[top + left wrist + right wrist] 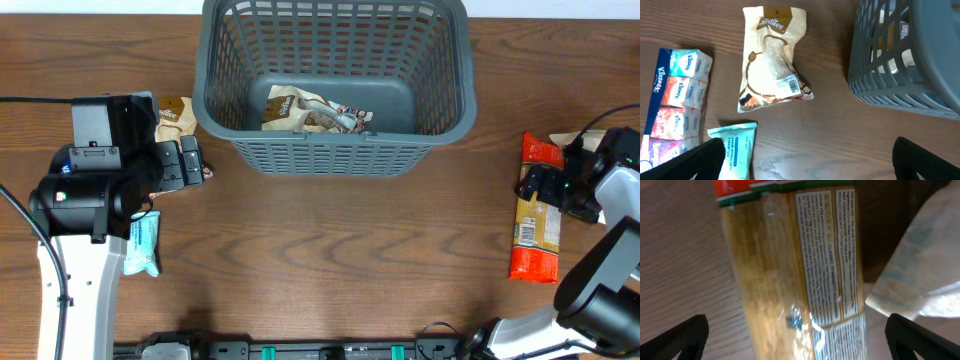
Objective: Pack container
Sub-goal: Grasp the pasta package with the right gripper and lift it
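The dark grey basket (335, 155) stands at the far middle of the table (330, 260), one snack bag (310, 112) inside. To its right, the right gripper (795, 330) gapes over a long orange-ended packet (775, 270); to its left, the left gripper (809, 150) spreads wide near a beige bag (771, 60).

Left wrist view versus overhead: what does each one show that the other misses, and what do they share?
Only the left wrist shows the Kleenex multipack, which is not visible from above. Only the overhead shows the orange-ended packet on the right and the whole snack bag lying inside the container. Both show the cream snack bag, the teal packet and the container's slotted wall.
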Robot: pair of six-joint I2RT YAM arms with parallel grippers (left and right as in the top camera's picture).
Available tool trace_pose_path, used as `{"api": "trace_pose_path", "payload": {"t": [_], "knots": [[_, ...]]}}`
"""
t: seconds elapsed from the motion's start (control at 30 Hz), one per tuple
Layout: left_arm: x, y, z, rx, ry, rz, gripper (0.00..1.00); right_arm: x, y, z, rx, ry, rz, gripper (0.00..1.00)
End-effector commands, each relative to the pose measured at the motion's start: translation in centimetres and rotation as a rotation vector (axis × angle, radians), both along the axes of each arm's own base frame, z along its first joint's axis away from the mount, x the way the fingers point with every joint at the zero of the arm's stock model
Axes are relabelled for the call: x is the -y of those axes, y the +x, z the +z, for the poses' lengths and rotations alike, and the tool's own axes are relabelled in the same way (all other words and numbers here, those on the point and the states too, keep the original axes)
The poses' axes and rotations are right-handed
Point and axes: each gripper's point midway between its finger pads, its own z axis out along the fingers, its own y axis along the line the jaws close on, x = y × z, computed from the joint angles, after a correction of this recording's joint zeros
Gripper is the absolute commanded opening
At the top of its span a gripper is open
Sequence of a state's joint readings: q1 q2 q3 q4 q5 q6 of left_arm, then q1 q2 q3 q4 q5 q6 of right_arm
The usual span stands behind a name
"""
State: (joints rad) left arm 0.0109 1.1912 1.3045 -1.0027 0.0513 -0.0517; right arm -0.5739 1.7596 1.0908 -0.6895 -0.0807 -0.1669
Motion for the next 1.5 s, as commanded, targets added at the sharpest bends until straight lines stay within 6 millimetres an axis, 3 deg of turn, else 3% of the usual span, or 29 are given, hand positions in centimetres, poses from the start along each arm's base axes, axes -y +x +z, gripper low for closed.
{"api": "trace_pose_path", "payload": {"t": [0.0, 0.23, 0.3, 0.37, 0.57, 0.67, 0.7, 0.9, 1.03, 1.13, 1.27, 1.33, 1.47], "knots": [[-0.2, 0.1, 0.6, 0.015, 0.012, 0.0, 0.99, 0.4, -0.1, -1.4, -0.027, 0.003, 0.004, 0.99], [-0.2, 0.1, 0.6, 0.015, 0.012, 0.0, 0.99, 0.6, 0.1, -3.6, -0.052, 0.02, 0.004, 0.99], [-0.2, 0.1, 0.6, 0.016, 0.012, 0.0, 0.99, 0.6, 0.2, -3.8, -0.05, 0.021, -0.003, 0.95], [-0.2, 0.1, 0.6, 0.015, 0.012, 0.0, 0.99, 0.6, 0.4, -3.8, -0.043, 0.022, -0.007, 0.85], [-0.2, 0.1, 0.6, 0.015, 0.012, 0.0, 0.99, 0.7, 0.4, -3.7, -0.039, 0.024, -0.024, 0.4], [-0.2, 0.1, 0.6, 0.015, 0.012, 0.0, 0.99, 0.5, 0.5, -3.7, -0.037, 0.027, -0.02, 0.06], [-0.2, 0.1, 0.6, 0.015, 0.012, 0.0, 0.99, 0.4, 0.6, -3.7, -0.037, 0.027, -0.016, 0.01], [-0.2, 0.1, 0.6, 0.015, 0.012, 0.0, 0.99, -1.7, 2.1, -2.9, -0.015, 0.019, 0.032, 0.01], [-0.2, 0.1, 0.6, 0.015, 0.012, 0.0, 0.99, -4.7, 5.0, 0.6, 0.093, 0.015, 0.112, 0.01], [-0.2, 0.1, 0.6, 0.015, 0.013, 0.0, 0.99, -6.4, 7.4, 5.0, 0.209, -0.018, 0.127, 0.01], [-0.2, 0.1, 0.6, 0.015, 0.013, 0.0, 0.98, -8.4, 10.2, 13.6, 0.397, -0.095, 0.183, 0.01], [-0.2, 0.1, 0.6, 0.014, 0.013, 0.0, 0.98, -8.9, 10.9, 18.8, 0.49, -0.158, 0.175, 0.01], [-0.1, 0.0, 0.5, 0.008, 0.013, -0.001, 0.99, -10.3, 11.3, 27.2, 0.641, -0.234, 0.198, 0.01]]}}
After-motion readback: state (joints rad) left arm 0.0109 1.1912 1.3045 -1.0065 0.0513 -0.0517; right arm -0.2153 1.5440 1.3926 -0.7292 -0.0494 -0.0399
